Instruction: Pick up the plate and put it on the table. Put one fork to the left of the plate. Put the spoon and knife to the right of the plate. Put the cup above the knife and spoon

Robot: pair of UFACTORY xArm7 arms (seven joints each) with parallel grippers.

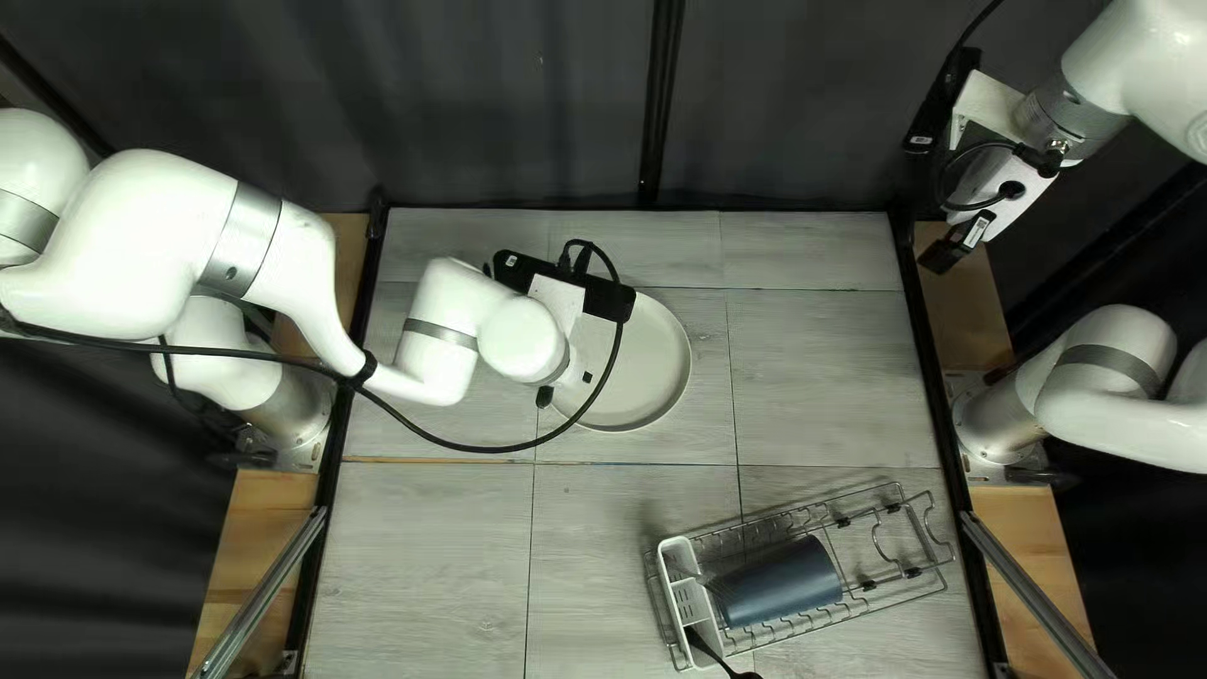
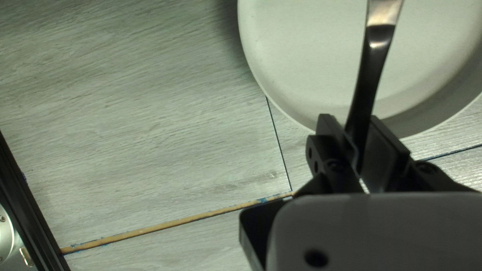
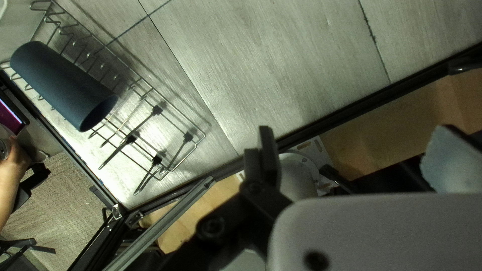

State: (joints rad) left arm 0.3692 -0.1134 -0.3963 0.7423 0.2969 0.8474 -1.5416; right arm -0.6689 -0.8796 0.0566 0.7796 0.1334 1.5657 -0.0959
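A white plate (image 1: 654,358) lies flat on a grey, wood-patterned tabletop (image 1: 428,541), its near left side overhung by the robot's left arm (image 1: 164,252). In the top left view the left gripper (image 1: 545,396) reaches down at the plate's left; its wrist view shows its fingers closed on a slender piece of cutlery (image 2: 370,70), held above the plate, its kind impossible to tell from the part that shows. Dark seams divide the surface around the plate, and a tan strip (image 1: 428,460) follows one seam to the plate's near left. A black cable (image 1: 478,449) loops from the left arm over the plate's edge. The right gripper (image 1: 962,242), its fingers spread apart with nothing between them, is raised beyond the plate's far right. Well to the plate's near right sits a wire rack (image 1: 897,483) with a dark blue cup (image 1: 780,585) on its side and a white cutlery holder (image 1: 683,553), from which a black utensil (image 1: 708,651) juts. Black rails (image 1: 927,377) and wooden boards (image 1: 958,308) flank the tabletop left and right of the plate, and a dark curtain (image 1: 503,101) hangs beyond it. In the right wrist view, carpet (image 3: 70,185) and a person's hand (image 3: 17,158) appear past the rack, well away from the plate.
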